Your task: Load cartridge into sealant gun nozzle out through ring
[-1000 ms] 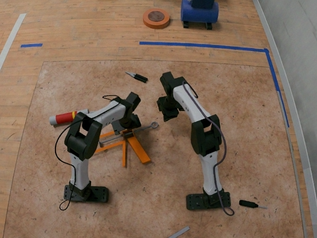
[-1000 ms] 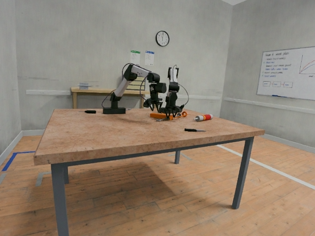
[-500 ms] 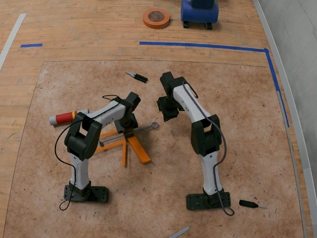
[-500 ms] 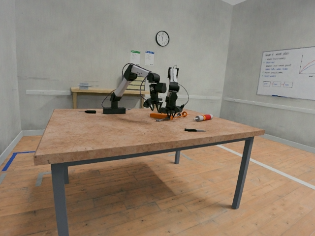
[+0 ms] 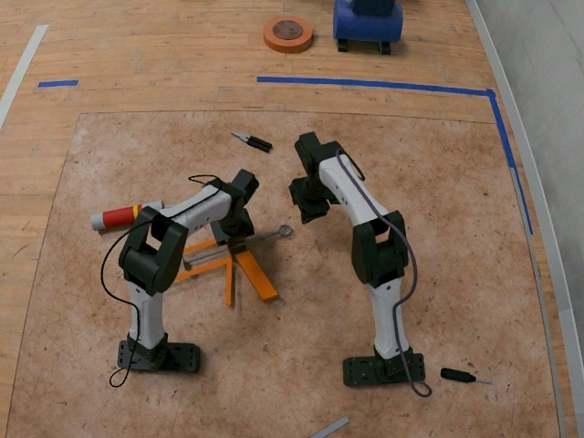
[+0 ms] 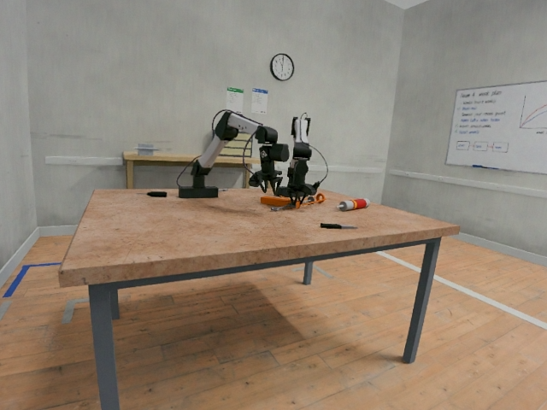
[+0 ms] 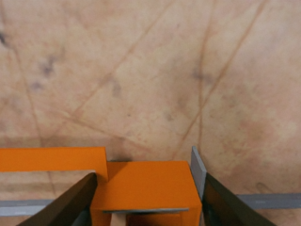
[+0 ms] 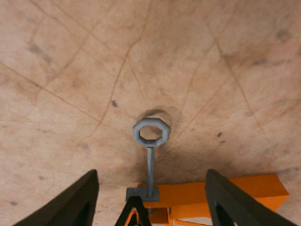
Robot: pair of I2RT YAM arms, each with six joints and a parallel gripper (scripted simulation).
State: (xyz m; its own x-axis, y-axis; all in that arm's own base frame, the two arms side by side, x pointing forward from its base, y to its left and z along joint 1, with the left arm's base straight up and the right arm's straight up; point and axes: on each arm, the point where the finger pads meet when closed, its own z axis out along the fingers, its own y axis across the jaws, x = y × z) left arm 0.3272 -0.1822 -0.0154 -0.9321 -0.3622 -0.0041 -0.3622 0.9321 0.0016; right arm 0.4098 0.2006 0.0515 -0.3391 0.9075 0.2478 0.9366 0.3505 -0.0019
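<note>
And the left gripper (image 5: 233,241) (image 6: 297,203) (image 7: 149,181) is pinching the gun (image 5: 256,276) (image 6: 273,201) (image 7: 148,181) (image 8: 188,193), the right gripper's (image 5: 307,215) (image 6: 270,188) (image 8: 151,176) fingers spread, empty, while the cartridge (image 5: 119,217) (image 6: 359,203) lies beside it on the table (image 5: 448,283) (image 6: 198,238) (image 7: 141,71) (image 8: 188,61), loading all to come!

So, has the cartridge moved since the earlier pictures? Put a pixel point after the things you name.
No. Seen from the top, the cartridge (image 5: 119,217) (image 6: 359,203) lies at the same spot, just inside the table's (image 5: 424,306) (image 6: 198,233) left edge.
</note>
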